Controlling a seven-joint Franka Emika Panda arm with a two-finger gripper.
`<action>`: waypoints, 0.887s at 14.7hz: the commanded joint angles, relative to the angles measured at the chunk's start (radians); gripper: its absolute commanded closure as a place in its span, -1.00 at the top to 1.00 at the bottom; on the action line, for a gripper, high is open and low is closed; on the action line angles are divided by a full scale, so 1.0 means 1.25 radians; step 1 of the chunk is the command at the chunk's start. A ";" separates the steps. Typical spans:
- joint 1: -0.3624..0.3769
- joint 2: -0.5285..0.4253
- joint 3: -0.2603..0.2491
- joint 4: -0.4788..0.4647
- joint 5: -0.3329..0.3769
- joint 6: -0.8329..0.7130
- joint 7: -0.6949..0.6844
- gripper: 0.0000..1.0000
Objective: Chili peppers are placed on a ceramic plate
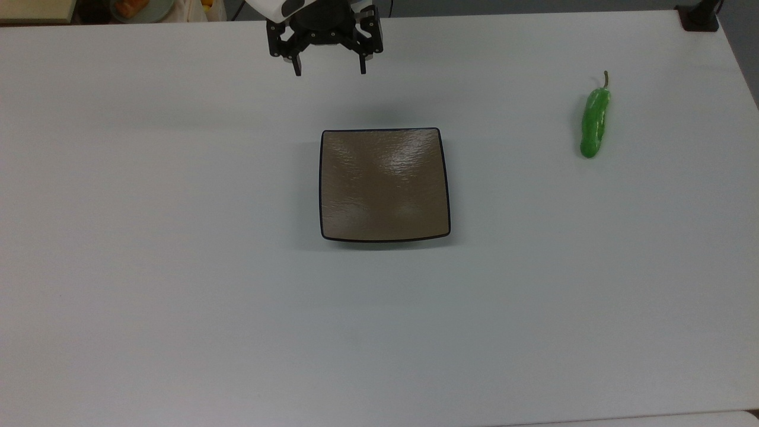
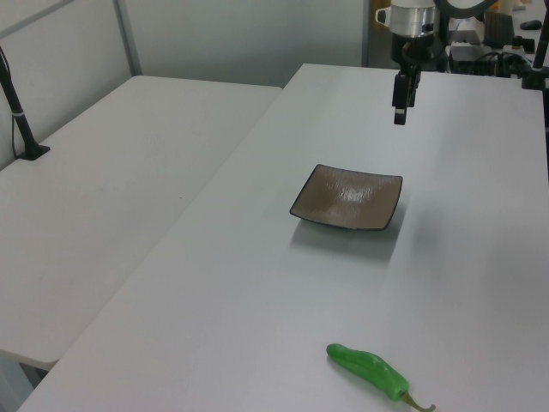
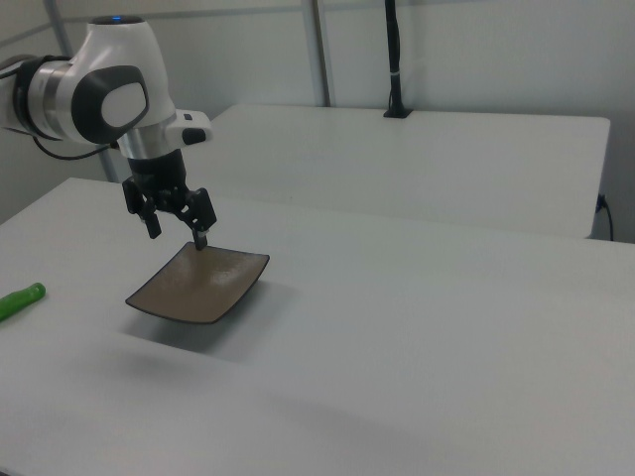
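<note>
— From the top view, what is the arm doing? 
— The gripper (image 1: 329, 72) is hanging beyond the far edge of the ceramic plate (image 1: 384, 184), fingers spread wide and holding nothing. The green chili pepper (image 1: 594, 123) is lying on the white table (image 1: 178, 267), well off to the top view's right of the plate.

— And the left view?
— The pepper (image 2: 371, 370) is sitting well apart from the plate (image 2: 347, 196), nearer the camera; the gripper (image 2: 400, 114) is hovering past the plate.

— The right view?
— The gripper (image 3: 177, 228) is poised over the plate's (image 3: 198, 284) far edge, the pepper (image 3: 20, 298) away at the right view's left. I'd say the reach is just starting: next it needs to travel to the pepper, lower and straddle it.
</note>
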 commanded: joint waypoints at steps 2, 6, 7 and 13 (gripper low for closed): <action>-0.003 -0.011 0.004 -0.014 0.009 0.022 0.013 1.00; -0.003 -0.010 0.004 -0.014 0.011 0.022 0.013 1.00; -0.003 -0.010 0.005 -0.014 0.012 0.023 0.013 1.00; 0.021 -0.009 0.005 -0.013 0.025 0.023 0.074 1.00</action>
